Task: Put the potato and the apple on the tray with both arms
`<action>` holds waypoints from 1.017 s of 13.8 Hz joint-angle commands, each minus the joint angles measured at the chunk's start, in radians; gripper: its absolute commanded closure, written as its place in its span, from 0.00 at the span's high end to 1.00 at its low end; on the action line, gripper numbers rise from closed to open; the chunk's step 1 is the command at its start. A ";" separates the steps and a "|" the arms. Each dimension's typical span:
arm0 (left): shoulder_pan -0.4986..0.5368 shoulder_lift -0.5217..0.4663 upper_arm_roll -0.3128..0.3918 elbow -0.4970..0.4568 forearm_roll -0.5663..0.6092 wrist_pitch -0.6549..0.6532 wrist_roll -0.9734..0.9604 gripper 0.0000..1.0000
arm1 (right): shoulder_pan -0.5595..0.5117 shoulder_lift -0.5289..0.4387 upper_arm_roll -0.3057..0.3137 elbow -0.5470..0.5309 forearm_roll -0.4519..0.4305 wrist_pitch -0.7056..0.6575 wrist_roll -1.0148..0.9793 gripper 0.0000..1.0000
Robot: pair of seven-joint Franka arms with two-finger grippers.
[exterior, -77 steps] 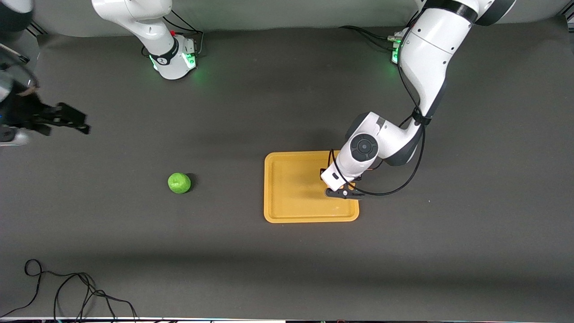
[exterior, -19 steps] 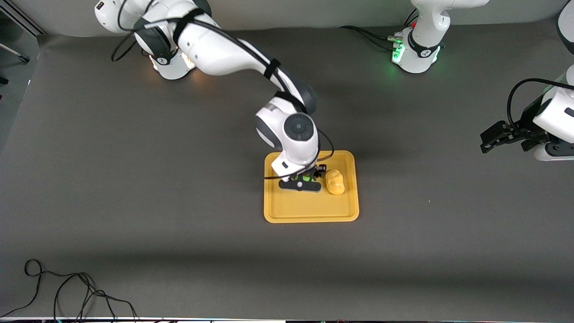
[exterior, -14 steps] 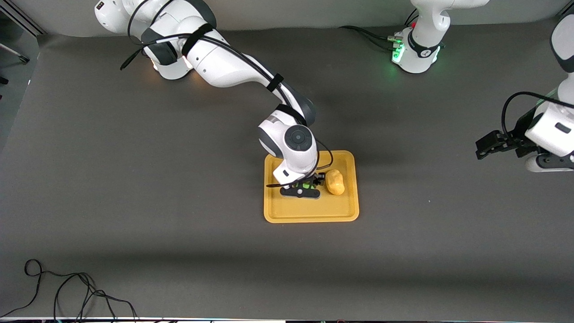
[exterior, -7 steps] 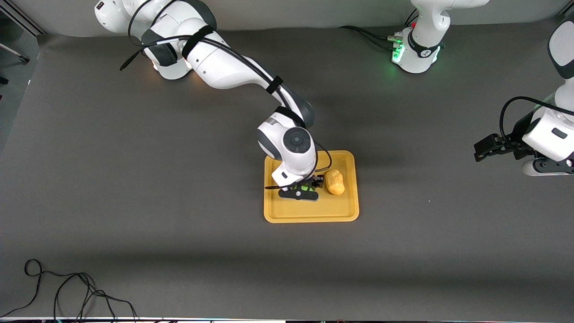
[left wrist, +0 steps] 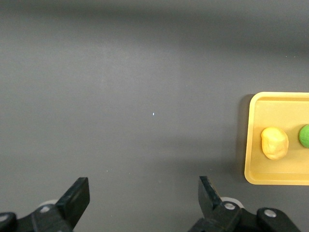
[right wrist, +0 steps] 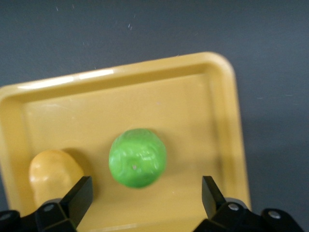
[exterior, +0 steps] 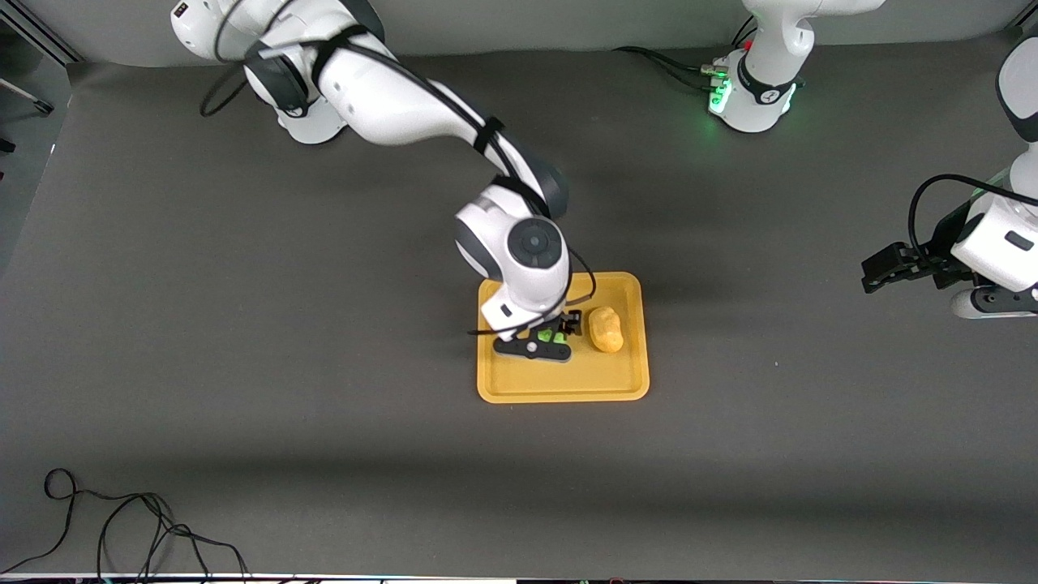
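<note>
2 items are now shown resting in the tray: the potato and, just beside it toward the right arm's end of the worktop, the apple. Compared with 0.5 s earlier, the right pincer is seen lifted slightly above the apple, its fingers spread wide and no longer touching the fruit; in the right wrist view the apple is seen free between the 2 open fingertips, seated on the tray floor with the potato close beside it but apart. The release is therefore judged complete, and both placements appear done; only withdrawal of the right arm seems to remain. The left pincer is held open and empty over bare worktop well apart from the tray, at the left arm's end, where the left arm waits. In the left wrist view the tray, potato and apple are seen at a distance. No other container is present. A loose black cable lies at the worktop's near edge.
</note>
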 commanded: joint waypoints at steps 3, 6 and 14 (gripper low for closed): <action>-0.001 0.010 0.003 0.024 -0.007 -0.029 0.003 1.00 | -0.106 -0.297 0.005 -0.071 -0.015 -0.273 -0.147 1.00; -0.001 0.007 0.003 0.024 -0.007 -0.032 0.000 1.00 | -0.166 -0.541 -0.086 -0.293 -0.011 -0.323 -0.431 1.00; -0.011 0.015 0.000 0.012 -0.005 -0.015 -0.005 1.00 | -0.439 -0.871 -0.208 -0.671 0.040 -0.224 -0.901 1.00</action>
